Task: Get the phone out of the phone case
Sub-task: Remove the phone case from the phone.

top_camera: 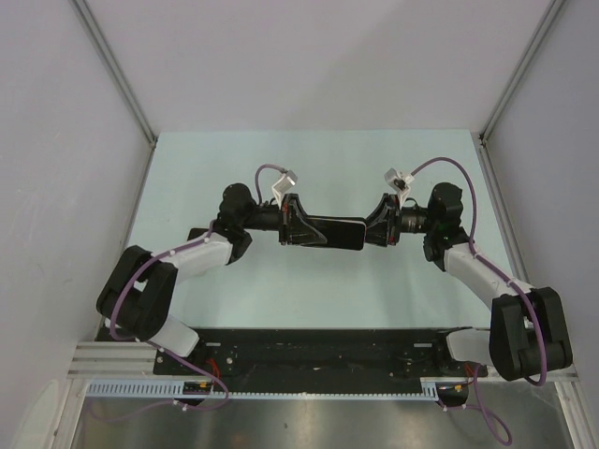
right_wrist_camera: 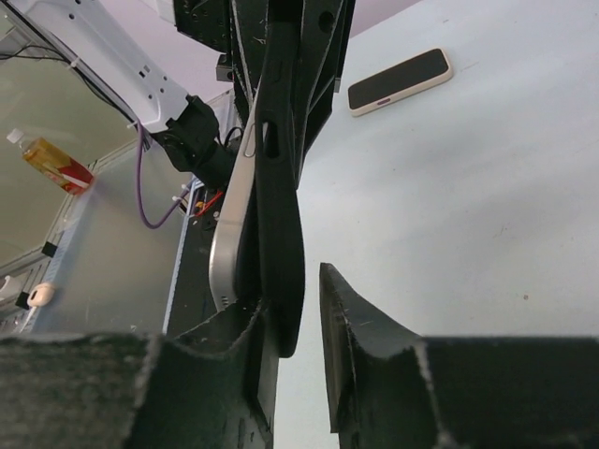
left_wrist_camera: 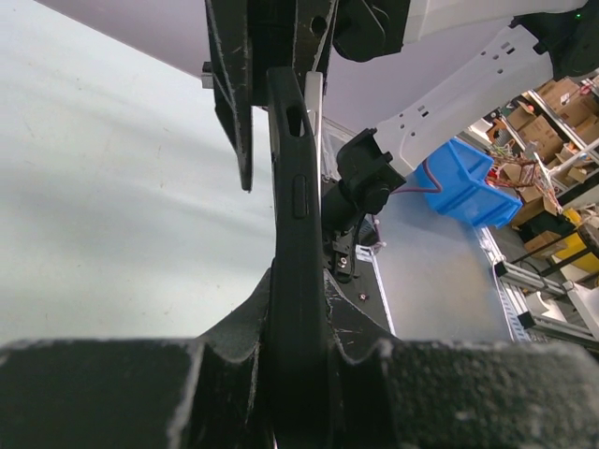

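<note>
The black rubbery phone case (top_camera: 335,232) hangs above the pale green table (top_camera: 374,168) at the centre of the overhead frame. Its long axis runs left to right, with one end toward each arm. The left gripper (top_camera: 298,224) is clenched on the left end. The right gripper (top_camera: 379,229) straddles the right end without clamping it: in its wrist view one finger (right_wrist_camera: 360,346) stands clear of the case. There the silver-edged phone (right_wrist_camera: 229,234) parts from the case at the near end, lower left. A cream-rimmed dark phone (right_wrist_camera: 400,81) lies flat on the table, upper right.
</note>
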You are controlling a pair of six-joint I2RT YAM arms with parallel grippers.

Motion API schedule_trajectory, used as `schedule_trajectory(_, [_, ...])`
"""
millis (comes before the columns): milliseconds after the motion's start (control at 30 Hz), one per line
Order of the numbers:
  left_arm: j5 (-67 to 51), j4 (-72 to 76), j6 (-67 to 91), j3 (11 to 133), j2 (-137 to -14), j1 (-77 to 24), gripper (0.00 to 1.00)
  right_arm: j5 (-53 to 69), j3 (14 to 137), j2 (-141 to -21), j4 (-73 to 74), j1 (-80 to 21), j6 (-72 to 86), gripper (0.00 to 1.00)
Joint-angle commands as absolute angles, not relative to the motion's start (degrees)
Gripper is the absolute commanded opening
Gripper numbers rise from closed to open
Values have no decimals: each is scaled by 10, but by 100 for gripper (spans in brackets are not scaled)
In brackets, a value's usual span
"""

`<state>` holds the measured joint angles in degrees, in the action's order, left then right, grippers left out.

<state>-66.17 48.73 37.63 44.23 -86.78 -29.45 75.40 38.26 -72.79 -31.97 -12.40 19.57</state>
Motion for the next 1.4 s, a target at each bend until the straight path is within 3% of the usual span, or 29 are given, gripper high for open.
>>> schedule_trajectory(0, [-584, 520, 391, 455, -873, -299, 11, 787, 388, -725, -330, -149, 180, 23])
schedule_trajectory(267, [-588, 520, 391, 457, -878, -297, 26, 787, 388, -725, -326, -145, 180, 2])
schedule_trajectory(467, [-600, 520, 393, 461, -883, -294, 46, 789, 388, -724, -327, -139, 184, 0])
schedule_trajectory(1367, [-578, 519, 336, 439, -816, -235, 59, 808, 388, -735, -322, -121, 195, 0])
